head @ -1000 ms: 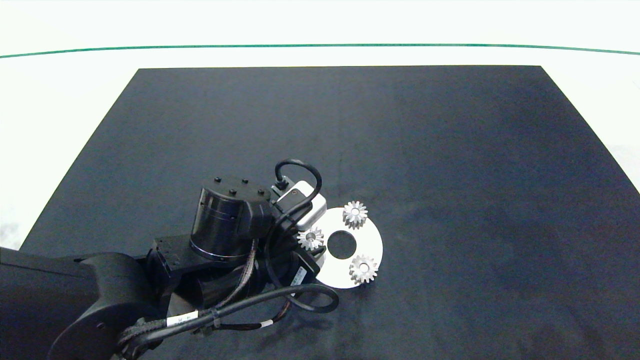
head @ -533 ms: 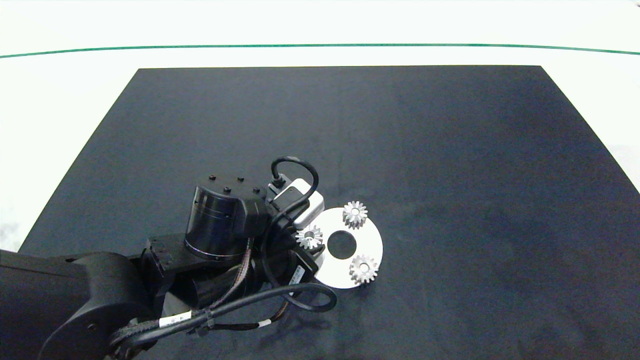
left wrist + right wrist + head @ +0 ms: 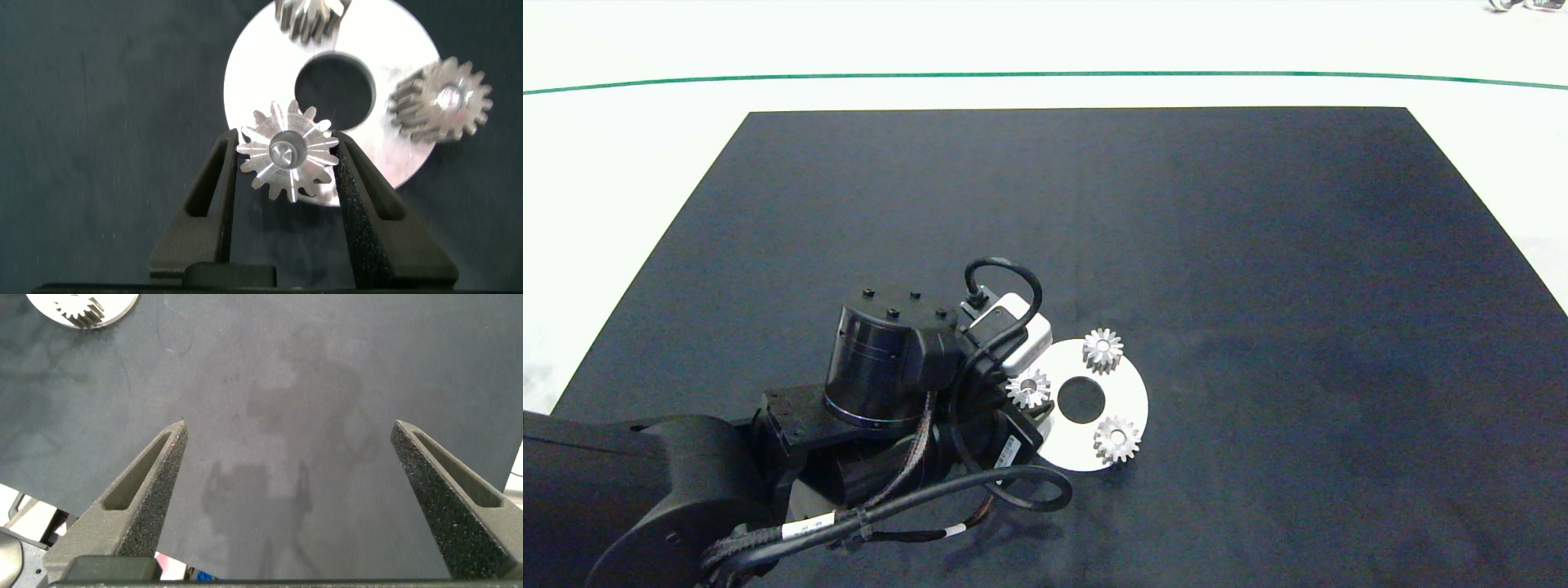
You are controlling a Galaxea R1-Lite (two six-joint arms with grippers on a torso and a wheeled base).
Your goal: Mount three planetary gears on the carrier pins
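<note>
Head view first: the flat white ring-shaped carrier disc with the big centre hole sits on the dark mat covering the desk. Two of the small silver toothed metal gears, the far one and the near one, look seated over their pegs. The third gear is at the disc's left edge, right where the dark left arm comes in. The left gripper itself is hidden under the wrist here. The right arm isn't in this view at all.

Left wrist view: the left gripper has its two grey fingers closed against opposite sides of the third gear, so it's holding it. There's something pale inside the bore that I take for the tip of the whitish carrier peg, though I can't tell how far down the gear has gone. The other two gears sit on the disc around the hole.

Right wrist view: the right gripper is spread wide with nothing in it, hanging over bare mat, with the disc just peeking in at the corner.

My take on doing this bit well: keep the gear flat and centred on the peg, push straight down, and only let go once it's flush. Any tilt and I'd expect the bore to bind or the disc to skate.
</note>
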